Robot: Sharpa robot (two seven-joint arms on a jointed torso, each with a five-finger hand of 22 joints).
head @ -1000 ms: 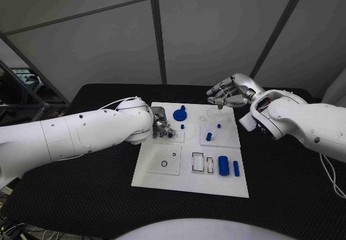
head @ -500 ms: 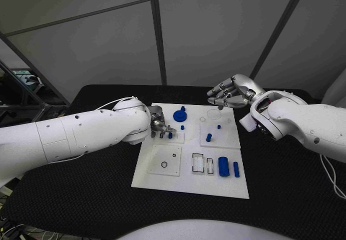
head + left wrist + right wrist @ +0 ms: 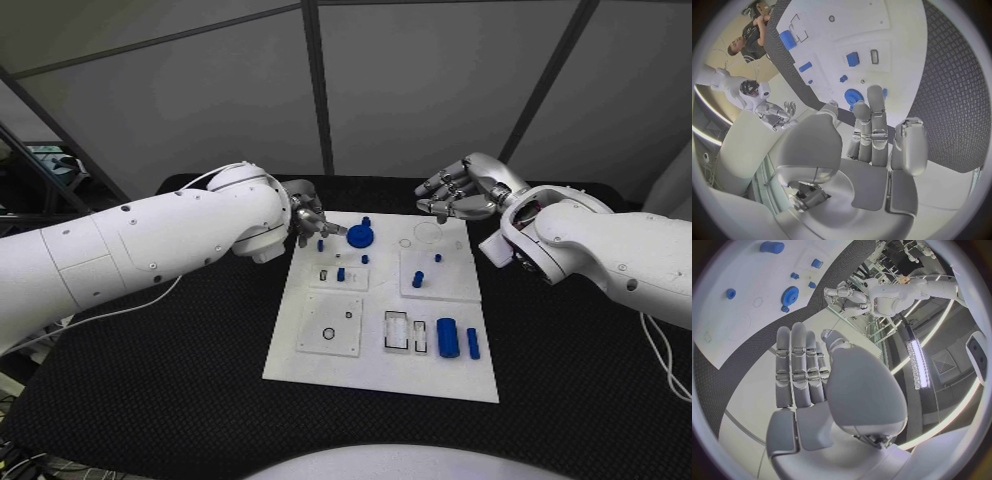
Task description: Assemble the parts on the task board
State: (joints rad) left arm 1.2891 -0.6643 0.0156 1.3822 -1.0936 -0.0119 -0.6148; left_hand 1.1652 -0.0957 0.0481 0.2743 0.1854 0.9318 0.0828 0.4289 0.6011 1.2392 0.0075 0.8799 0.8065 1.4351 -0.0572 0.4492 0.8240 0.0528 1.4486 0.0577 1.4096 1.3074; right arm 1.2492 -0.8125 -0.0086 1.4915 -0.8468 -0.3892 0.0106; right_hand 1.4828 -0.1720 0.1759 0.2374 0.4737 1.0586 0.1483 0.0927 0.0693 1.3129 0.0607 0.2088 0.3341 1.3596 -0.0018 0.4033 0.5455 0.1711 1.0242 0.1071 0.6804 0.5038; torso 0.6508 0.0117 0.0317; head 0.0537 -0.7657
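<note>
On the task board (image 3: 378, 385), a large blue cylinder (image 3: 447, 332) and a thin bar (image 3: 473, 338) lie near its front right corner, and a gear (image 3: 359, 235) stands by the far edge. The left hand (image 3: 306, 222) hovers at the far left corner, fingers apart, holding nothing; it should descend straight onto one peg. The right hand (image 3: 459, 190) hangs beyond the far edge, loosely curled, empty. The small pegs' seating is hard to judge.

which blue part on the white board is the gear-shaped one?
The round toothed blue gear at the white task board's far end, nearest the left hand. The other blue parts are small pegs or plain cylinders.
</note>
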